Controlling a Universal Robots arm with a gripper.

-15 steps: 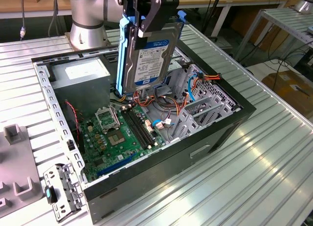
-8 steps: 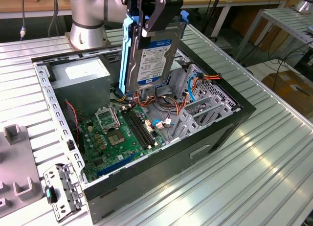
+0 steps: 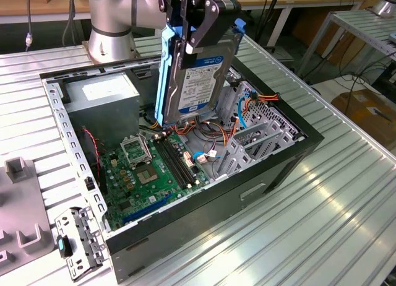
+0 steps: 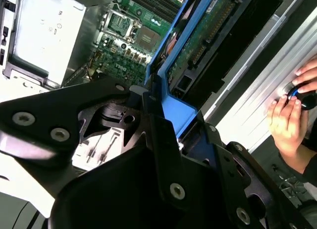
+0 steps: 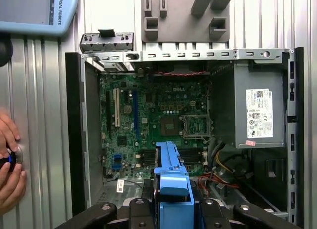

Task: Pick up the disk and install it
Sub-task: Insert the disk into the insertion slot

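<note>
Pick-up done: my gripper (image 3: 199,27) is clamped on the disk (image 3: 201,82), held upright over the open case (image 3: 260,181); install outstanding, and I judge it needs lowering clear of the cables (image 3: 263,99).

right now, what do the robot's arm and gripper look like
The arm is a rounded, glossy silver-grey metal column. The gripper is matte black, built of angular linked plates fastened with silver screws.

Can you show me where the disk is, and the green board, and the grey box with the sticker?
the disk (image 3: 201,82), exterior view, on its white label.
the green board (image 3: 154,193), exterior view, on its green surface.
the grey box (image 5: 257,75), first wrist view, on bare metal beside its sticker.
</note>
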